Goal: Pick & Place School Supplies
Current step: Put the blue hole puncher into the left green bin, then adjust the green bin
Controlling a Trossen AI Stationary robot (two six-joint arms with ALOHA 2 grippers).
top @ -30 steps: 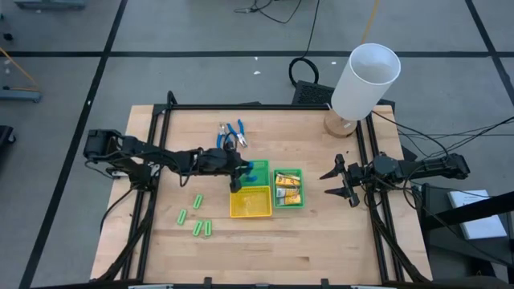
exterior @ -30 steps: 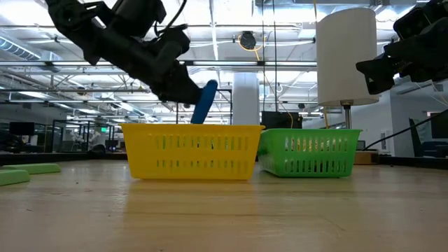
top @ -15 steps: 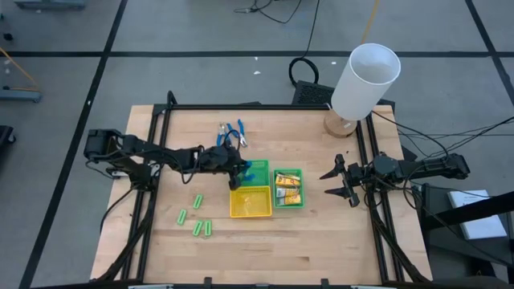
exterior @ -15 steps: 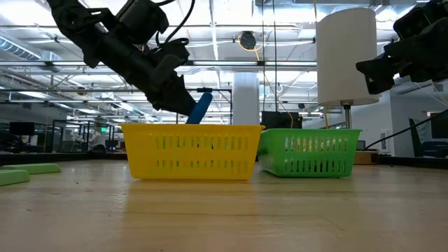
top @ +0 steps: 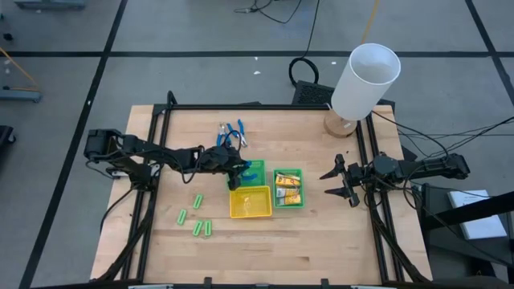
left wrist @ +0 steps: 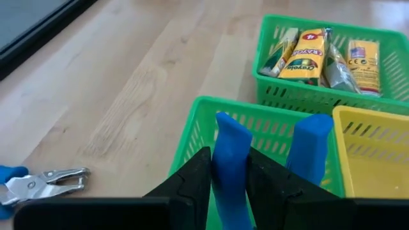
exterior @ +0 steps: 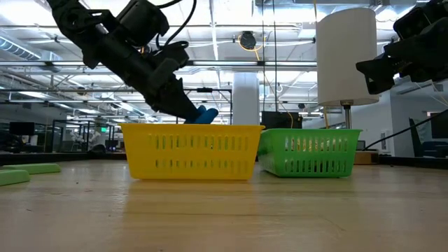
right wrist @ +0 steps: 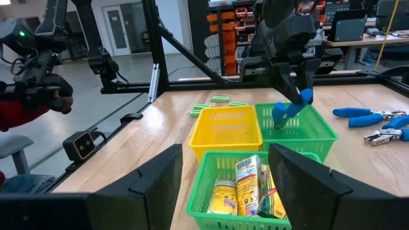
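Observation:
My left gripper [top: 238, 167] is shut on a blue-handled plier-like tool [left wrist: 231, 153] low over a green tray [left wrist: 211, 108] that stands behind the yellow tray [top: 250, 202]. Two more blue-handled tools [top: 231, 135] lie flat on the table beyond it. Several light-green sticks [top: 197, 217] lie on the table left of the yellow tray. Yellow-orange packets [top: 287, 187] lie in a second green tray [top: 299, 172]. My right gripper [top: 329, 183] is open and empty at the table's right side. My left gripper pinches one blue handle [left wrist: 230, 137] of the tool between its two fingers. The fingers slant down from the table's left. The second handle [left wrist: 310, 150] stands free beside it. Both handle ends still show above the green tray's rim.
A big white cylinder [top: 365, 80] on a wooden base stands at the table's far right corner. A black frame [top: 161, 120] runs along the table's edges. Bare wood lies along the near edge [top: 265, 257].
My left gripper has gone down toward the green tray behind the yellow one, still shut on the tool. The blue handle has tipped flatter and sunk toward the yellow tray's rim. My right gripper has kept still.

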